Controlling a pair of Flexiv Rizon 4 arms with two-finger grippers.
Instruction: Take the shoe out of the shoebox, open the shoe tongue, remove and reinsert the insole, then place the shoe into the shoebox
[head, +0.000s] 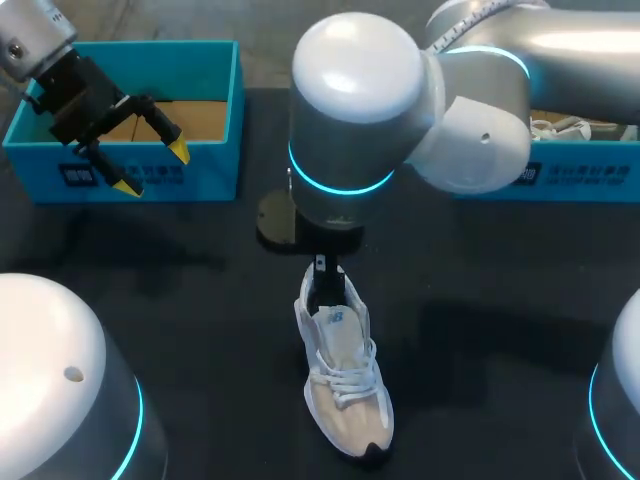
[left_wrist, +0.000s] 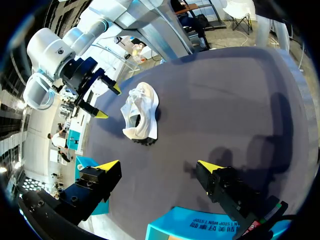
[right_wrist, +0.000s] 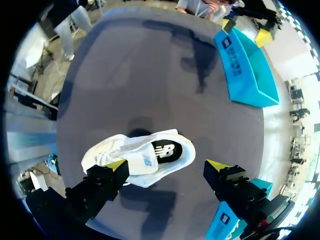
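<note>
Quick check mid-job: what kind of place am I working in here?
Probably a robot test bench: a dark table, an open blue shoebox at its far edge, and a white shoe below the right arm.

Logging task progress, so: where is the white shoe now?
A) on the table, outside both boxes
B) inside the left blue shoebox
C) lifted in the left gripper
A: the white shoe rests sole-down on the dark table, clear of the blue shoebox.
</note>
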